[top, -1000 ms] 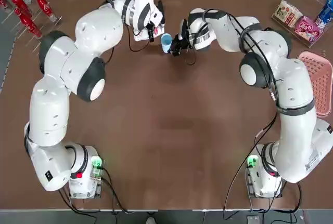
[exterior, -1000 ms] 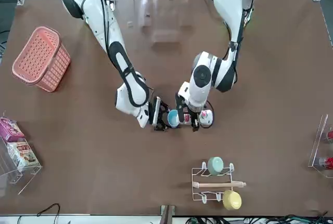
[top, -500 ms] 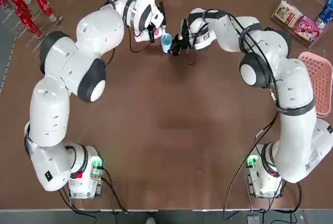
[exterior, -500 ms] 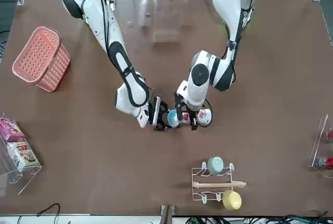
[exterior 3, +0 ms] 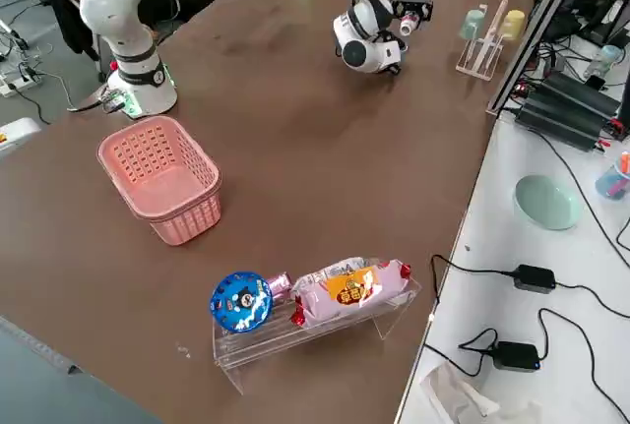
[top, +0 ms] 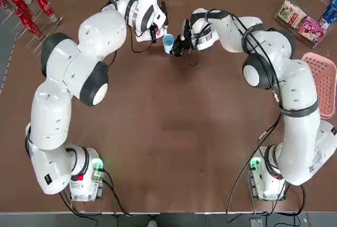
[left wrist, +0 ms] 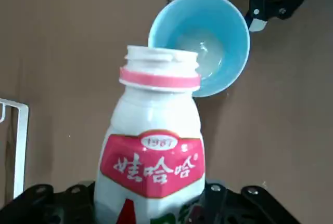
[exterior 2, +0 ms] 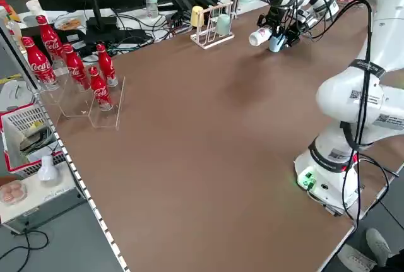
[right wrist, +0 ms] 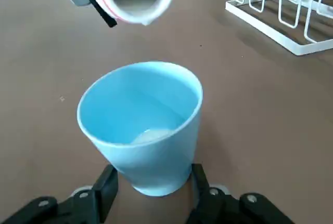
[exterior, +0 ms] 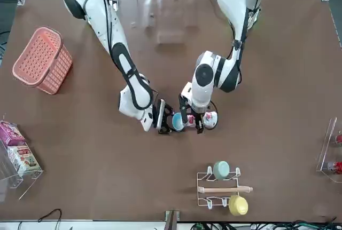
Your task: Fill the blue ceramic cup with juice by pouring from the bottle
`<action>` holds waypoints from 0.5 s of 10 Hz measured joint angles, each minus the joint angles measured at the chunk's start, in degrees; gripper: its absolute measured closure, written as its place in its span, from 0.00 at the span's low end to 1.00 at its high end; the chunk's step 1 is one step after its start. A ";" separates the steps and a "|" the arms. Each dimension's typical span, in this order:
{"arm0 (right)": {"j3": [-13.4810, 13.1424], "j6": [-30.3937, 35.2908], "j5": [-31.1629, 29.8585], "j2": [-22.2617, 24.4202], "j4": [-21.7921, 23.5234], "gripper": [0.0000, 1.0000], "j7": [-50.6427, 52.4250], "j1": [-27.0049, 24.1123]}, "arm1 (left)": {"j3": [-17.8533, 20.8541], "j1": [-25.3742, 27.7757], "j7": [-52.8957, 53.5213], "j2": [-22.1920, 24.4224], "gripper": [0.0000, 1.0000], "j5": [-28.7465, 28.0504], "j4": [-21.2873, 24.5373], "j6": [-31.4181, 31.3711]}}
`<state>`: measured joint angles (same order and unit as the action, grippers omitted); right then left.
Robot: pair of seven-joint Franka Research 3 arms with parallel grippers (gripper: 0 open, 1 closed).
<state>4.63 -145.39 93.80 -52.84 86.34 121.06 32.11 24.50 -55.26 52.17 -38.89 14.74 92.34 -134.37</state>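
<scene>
Blue ceramic cup (right wrist: 140,130): stands at the far-centre of the table (top: 174,132), between the two grippers, mouth up.

Right gripper (right wrist: 151,185): fingers pressed onto the cup's lower wall from either side, pinching it, base down near the table. Cup looks slightly tilted in the right wrist view; cannot confirm from the other views. A shallow pool of pale liquid lies at the bottom, so fill is judged low, well short of full.

Left gripper (left wrist: 151,203): closed round the lower body of the bottle (left wrist: 156,151), below the red label. Bottle is tipped, open neck w/ pink ring aimed at the cup, mouth just above and beside the rim, not touching. No cap seen on it. No stream visible at this moment.

Handling, judged: cup is stiff, glazed, likely slippery and breakable; low side grip suits it, keeps the rim clear for pouring. Bottle is thin plastic, light, prob. squashable; hold at the body mid/low as now, firm pressure could squeeze liquid out.

Surroundings: white rack (exterior: 219,190) w/ mint-green cup (exterior: 221,169) and yellow cup (exterior: 238,205) near the work point. Pink basket (exterior: 43,59) and red cola bottles (exterior 2: 76,70) well apart.
</scene>
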 joint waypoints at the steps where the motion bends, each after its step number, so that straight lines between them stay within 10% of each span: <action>1: 0.00 0.00 0.00 0.00 -0.02 0.36 0.00 0.00 | 0.03 0.00 -0.41 0.00 0.50 1.67 0.01 0.01; 5: 0.00 0.00 0.00 0.00 -0.07 0.36 0.00 -0.01 | 0.37 0.38 -0.45 -0.03 0.50 8.12 0.09 0.71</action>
<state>4.63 -145.39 93.80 -52.84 86.27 121.06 32.11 24.87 -54.88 51.72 -38.92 22.86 92.43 -133.66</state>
